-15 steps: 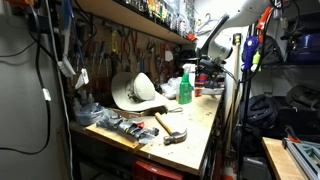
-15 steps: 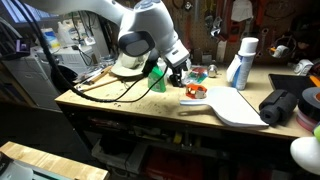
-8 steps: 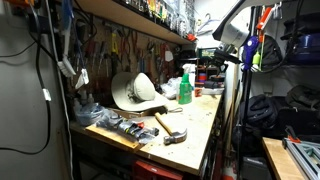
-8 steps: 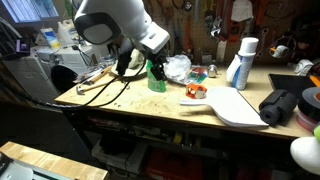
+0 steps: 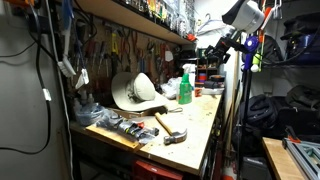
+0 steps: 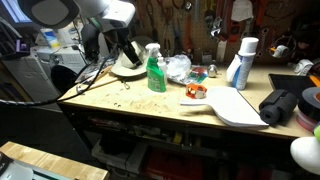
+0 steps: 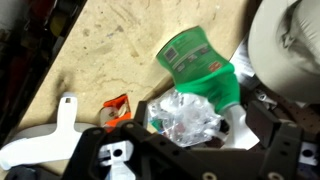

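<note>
Claw (image 6: 129, 52) has lifted up and back off the table (image 6: 120, 102), fingers apart, nothing in them. Green plastic spray bottle with white trigger (image 6: 154, 70) stands upright there, free, just beside crumpled clear plastic wrap (image 6: 178, 67). I read this as bottle released.

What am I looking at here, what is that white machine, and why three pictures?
It is a robot arm with a two-fingered gripper at its end, hanging above a workbench. Two pictures come from cameras standing in the room; the third looks down from the arm's wrist. On the bench stand a green bottle and a white can; crumpled plastic, an orange clamp, a white board and a hammer lie there too. The gripper looks open and holds nothing.
</note>
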`<state>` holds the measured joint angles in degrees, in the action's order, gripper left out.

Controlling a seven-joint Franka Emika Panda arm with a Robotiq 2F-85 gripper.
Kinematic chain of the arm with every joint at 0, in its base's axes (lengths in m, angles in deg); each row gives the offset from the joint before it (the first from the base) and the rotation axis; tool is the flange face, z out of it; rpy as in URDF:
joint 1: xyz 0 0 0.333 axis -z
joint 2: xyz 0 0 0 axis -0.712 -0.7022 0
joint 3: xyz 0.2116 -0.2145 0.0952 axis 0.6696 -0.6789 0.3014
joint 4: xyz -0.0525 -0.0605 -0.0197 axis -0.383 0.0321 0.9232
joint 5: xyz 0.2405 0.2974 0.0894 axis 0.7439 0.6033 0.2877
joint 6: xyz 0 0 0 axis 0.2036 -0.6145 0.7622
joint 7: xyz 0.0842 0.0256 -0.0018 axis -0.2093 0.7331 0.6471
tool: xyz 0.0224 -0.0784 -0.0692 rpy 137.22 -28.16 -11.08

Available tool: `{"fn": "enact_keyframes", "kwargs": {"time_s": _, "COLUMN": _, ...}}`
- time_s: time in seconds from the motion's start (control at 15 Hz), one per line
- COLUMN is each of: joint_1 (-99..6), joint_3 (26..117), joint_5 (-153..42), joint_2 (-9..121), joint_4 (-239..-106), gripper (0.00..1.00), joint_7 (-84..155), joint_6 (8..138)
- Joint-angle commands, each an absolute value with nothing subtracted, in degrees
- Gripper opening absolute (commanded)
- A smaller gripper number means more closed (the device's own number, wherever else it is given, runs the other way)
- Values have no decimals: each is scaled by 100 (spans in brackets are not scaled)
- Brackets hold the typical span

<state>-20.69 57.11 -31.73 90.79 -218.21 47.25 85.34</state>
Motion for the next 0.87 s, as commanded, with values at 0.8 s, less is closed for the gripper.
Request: {"fn": "enact_keyframes", "kwargs": {"time_s": 0.8, "joint_1": -2983, "joint_3": 6629, "joint_5": -4589, "joint_2": 10493, "joint_4": -22675, "gripper": 100, "joint_7": 4104, "joint_6": 7352}}
